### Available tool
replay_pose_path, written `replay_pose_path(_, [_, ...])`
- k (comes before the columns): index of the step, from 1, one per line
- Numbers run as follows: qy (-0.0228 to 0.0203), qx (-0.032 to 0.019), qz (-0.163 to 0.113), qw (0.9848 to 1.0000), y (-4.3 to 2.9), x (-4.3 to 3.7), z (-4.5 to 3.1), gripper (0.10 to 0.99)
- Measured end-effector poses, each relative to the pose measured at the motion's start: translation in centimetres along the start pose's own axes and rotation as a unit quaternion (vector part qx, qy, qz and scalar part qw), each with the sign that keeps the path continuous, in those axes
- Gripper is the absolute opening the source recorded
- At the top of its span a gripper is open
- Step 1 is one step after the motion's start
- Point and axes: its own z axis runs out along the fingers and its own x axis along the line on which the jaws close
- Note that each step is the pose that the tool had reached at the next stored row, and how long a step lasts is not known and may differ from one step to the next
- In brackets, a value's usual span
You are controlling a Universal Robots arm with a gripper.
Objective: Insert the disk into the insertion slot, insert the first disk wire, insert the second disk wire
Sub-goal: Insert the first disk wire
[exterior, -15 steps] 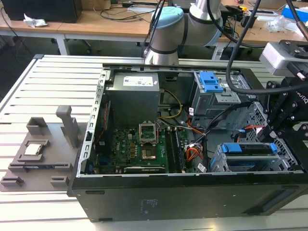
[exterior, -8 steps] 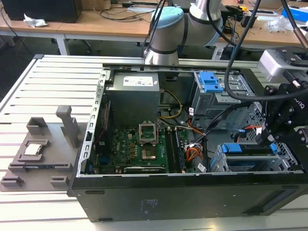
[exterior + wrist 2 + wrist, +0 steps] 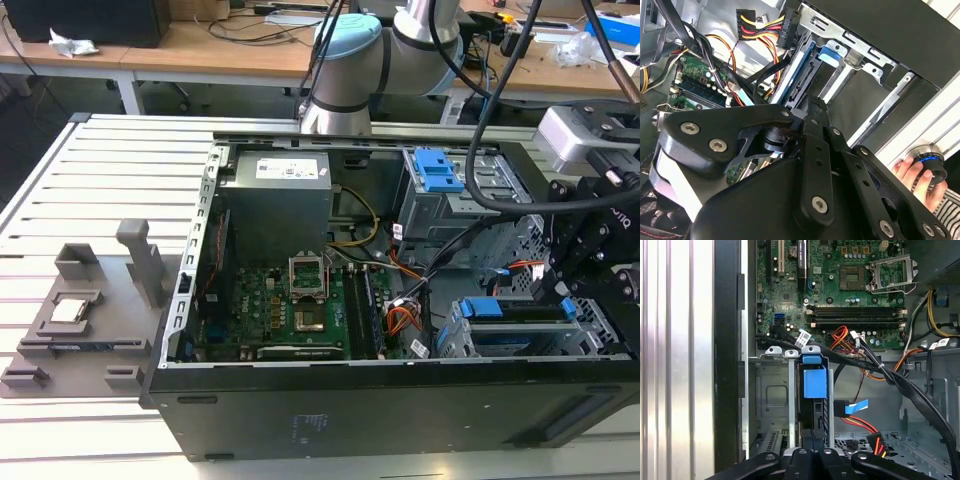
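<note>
The disk [image 3: 814, 382] stands on edge in the insertion slot [image 3: 771, 395], at the computer case's [image 3: 300, 420] near corner on the exterior view's right. Its blue carrier sits between the bay's rails, which seemingly guide it. The gripper [image 3: 812, 440] meets its exposed end; whether clamped on it or merely pressing, I cannot tell. The white cable tags [image 3: 802, 337] are too small to read

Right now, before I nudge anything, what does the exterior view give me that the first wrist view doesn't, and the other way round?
The exterior view adds the grey fixture on the slatted table beside the case, and the taller grey cage with its blue latch. The first wrist view adds the blue-tabbed connector lying beside the insertion slot. Both share the motherboard and the disk in its blue carrier, standing in that slot.
</note>
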Motion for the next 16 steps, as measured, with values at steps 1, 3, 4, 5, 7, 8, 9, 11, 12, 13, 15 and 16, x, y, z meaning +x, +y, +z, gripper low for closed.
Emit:
replay_pose_path(1, [0.0000,0.0000,0.000,1.0000,0.00,0.00,0.01,0.106])
replay_pose_path(3, [0.0000,0.0000,0.000,1.0000,0.00,0.00,0.01,0.106])
replay_pose_path(4, [0.0000,0.0000,0.000,1.0000,0.00,0.00,0.01,0.106])
replay_pose_path(5, [0.0000,0.0000,0.000,1.0000,0.00,0.00,0.01,0.106])
replay_pose_path(7, [0.0000,0.0000,0.000,1.0000,0.00,0.00,0.02,0.106])
replay_pose_path(8, [0.0000,0.0000,0.000,1.0000,0.00,0.00,0.02,0.106])
replay_pose_path(9, [0.0000,0.0000,0.000,1.0000,0.00,0.00,0.02,0.114])
replay_pose_path(11, [0.0000,0.0000,0.000,1.0000,0.00,0.00,0.03,0.169])
replay_pose_path(12, [0.0000,0.0000,0.000,1.0000,0.00,0.00,0.03,0.235])
replay_pose_path(13, [0.0000,0.0000,0.000,1.0000,0.00,0.00,0.03,0.294])
replay_pose_path(15, [0.0000,0.0000,0.000,1.0000,0.00,0.00,0.04,0.420])
replay_pose_path(16, [0.0000,0.0000,0.000,1.0000,0.00,0.00,0.04,0.420])
